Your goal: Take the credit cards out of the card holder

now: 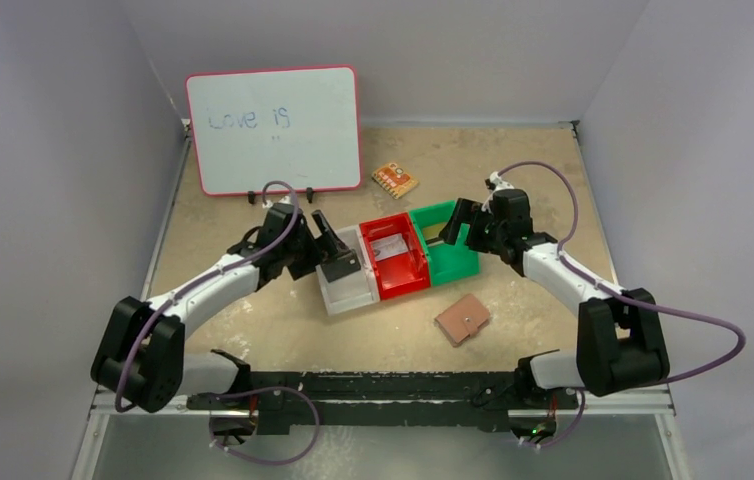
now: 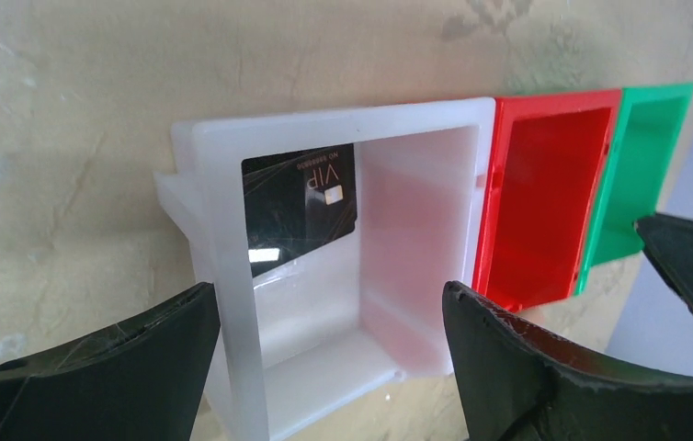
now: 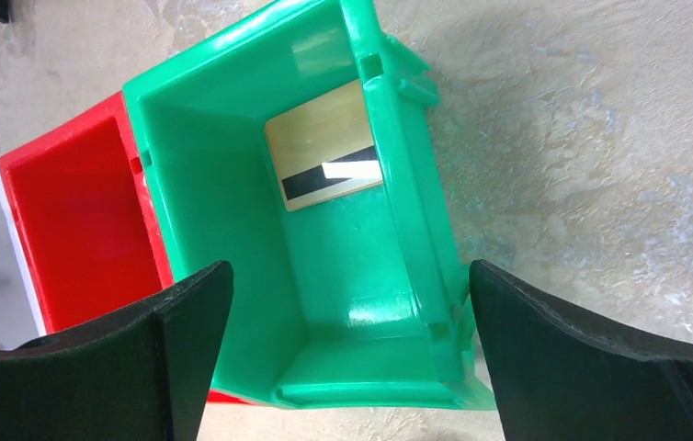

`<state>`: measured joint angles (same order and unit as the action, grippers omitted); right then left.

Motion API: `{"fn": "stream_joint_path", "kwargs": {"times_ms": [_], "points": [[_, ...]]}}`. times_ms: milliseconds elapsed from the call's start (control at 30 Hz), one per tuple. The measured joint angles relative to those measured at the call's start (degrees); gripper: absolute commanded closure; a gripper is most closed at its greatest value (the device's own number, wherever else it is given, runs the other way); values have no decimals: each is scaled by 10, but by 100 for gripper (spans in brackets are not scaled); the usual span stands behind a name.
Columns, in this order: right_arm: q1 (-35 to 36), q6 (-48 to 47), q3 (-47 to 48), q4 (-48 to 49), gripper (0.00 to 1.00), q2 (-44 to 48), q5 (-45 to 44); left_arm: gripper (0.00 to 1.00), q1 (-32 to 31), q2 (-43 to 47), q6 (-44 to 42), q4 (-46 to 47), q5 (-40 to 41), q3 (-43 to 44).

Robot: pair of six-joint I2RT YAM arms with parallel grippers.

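From above, 3 bins stand in a row. The red bin (image 1: 393, 262) is in the middle, a white bin (image 1: 348, 288) touches its left side and a green bin (image 1: 450, 262) touches its right. The left gripper (image 1: 338, 252) hangs over the white bin and the right gripper (image 1: 456, 226) over the green one, both with jaws spread wide and empty. The card holder (image 1: 462, 319) lies flat on the table (image 1: 283, 330), nearer the arm bases than the red bin and slightly to its right, apart from all 3 bins. It looks folded shut, so I cannot tell whether a card remains inside. If 1 does, the likely slip is the loose holder skating across the table when a finger prods its snap tab.

In the left wrist view, a black card (image 2: 299, 207) sits in the white bin on the side away from the red bin. The fingers (image 2: 545, 367) flank the bin, wide and holding nothing. If the gripper dropped from here, a finger would probably strike the rim and shove the whole row.

In the right wrist view, a gold card (image 3: 329, 147) with a dark stripe rests by the green bin's wall nearest the red bin. The fingers (image 3: 600, 367) straddle the bin end, wide and empty. If they closed here, they would likely clamp the wall, tip the bin and spill the card.
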<state>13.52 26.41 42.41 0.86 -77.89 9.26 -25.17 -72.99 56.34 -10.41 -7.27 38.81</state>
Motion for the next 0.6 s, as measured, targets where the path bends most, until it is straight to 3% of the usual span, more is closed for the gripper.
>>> {"fn": "stream_joint_path", "kwargs": {"times_ms": [600], "points": [[-1,74,43,28,0,-89,10,11,3,-193,-86,-52,118,202]]}}
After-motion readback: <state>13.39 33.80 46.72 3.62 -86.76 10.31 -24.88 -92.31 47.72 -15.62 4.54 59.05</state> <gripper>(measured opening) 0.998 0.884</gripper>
